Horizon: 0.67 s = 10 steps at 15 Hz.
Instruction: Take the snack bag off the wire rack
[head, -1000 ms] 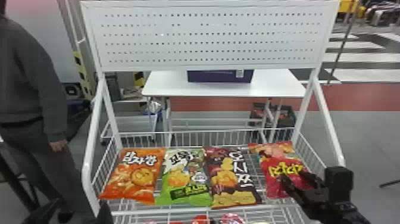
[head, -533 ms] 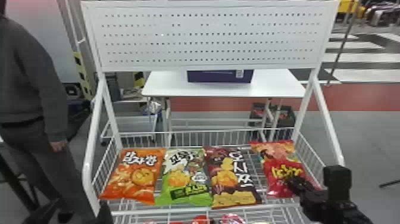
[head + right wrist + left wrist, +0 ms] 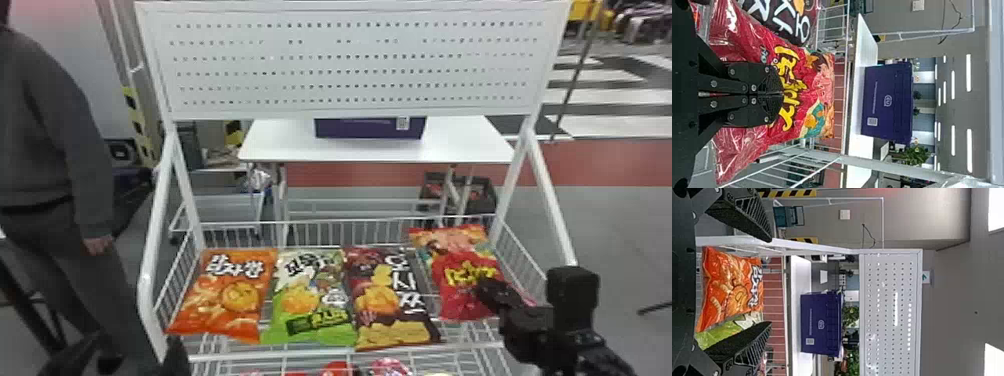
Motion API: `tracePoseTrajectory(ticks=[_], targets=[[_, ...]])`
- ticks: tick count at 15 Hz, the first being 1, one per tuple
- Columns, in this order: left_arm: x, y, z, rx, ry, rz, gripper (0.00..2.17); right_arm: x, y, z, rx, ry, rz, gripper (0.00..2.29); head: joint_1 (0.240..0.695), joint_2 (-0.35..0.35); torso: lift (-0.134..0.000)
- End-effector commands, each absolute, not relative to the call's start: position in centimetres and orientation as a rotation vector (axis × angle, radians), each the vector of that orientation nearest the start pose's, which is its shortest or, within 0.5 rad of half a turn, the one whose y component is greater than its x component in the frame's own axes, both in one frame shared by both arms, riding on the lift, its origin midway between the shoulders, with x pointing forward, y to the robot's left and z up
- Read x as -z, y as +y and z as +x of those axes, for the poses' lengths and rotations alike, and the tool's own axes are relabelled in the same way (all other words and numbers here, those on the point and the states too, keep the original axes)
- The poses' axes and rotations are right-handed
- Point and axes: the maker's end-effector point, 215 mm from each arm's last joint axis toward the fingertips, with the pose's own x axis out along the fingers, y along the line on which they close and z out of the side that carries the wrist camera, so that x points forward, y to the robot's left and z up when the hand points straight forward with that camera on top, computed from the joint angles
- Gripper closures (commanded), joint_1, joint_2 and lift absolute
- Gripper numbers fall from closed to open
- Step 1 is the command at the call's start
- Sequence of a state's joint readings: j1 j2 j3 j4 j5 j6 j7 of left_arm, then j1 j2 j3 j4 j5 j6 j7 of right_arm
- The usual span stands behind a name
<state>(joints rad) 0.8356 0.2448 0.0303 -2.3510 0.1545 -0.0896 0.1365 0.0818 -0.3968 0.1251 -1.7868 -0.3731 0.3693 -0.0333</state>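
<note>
The red snack bag [image 3: 462,275] lies tilted at the right end of the wire rack [image 3: 330,354]. My right gripper [image 3: 481,289] comes over its front from the right. In the right wrist view, the fingers of the right gripper [image 3: 782,94] are pressed together on the red bag [image 3: 809,84], whose film bulges out on both sides. My left gripper [image 3: 133,346] is low at the front left of the rack. Seen from the left wrist, the left gripper [image 3: 770,282] is open, fingers wide apart, with the orange bag [image 3: 730,286] beyond.
Beside the red bag lie the dark brown bag [image 3: 387,300], a green bag [image 3: 310,300] and an orange bag [image 3: 227,295]. Round red packs [image 3: 337,370] sit on a lower shelf. Side posts and a perforated panel [image 3: 350,65] frame the rack; a white table [image 3: 465,145] stands behind.
The right gripper has come together on the red bag and moved inward over it. The bag has shifted up and slightly toward the rack's back. The left arm has kept still.
</note>
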Motion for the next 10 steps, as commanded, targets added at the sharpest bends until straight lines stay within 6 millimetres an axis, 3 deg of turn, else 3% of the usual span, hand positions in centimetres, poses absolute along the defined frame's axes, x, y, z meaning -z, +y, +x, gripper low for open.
tracePoseTrajectory(ticks=[1, 2, 6, 10], targets=[[27.3, 25.5, 36.4, 0.018, -0.031, 0.028, 0.14, 36.4, -24.7, 54.8, -0.17, 0.261, -0.042, 2.08, 0.499, 0.0, 0.0], [27.3, 25.5, 36.5, 0.019, -0.031, 0.028, 0.14, 34.7, -24.5, 54.2, -0.175, 0.241, -0.04, 2.08, 0.499, 0.0, 0.0], [27.4, 25.5, 36.8, 0.02, -0.032, 0.025, 0.14, 31.9, -24.0, 49.6, -0.186, 0.23, -0.041, 2.08, 0.499, 0.0, 0.0], [26.9, 25.5, 37.1, 0.029, -0.041, 0.017, 0.14, 30.8, -25.3, 44.8, -0.174, 0.189, -0.01, 2.07, 0.499, 0.0, 0.0]])
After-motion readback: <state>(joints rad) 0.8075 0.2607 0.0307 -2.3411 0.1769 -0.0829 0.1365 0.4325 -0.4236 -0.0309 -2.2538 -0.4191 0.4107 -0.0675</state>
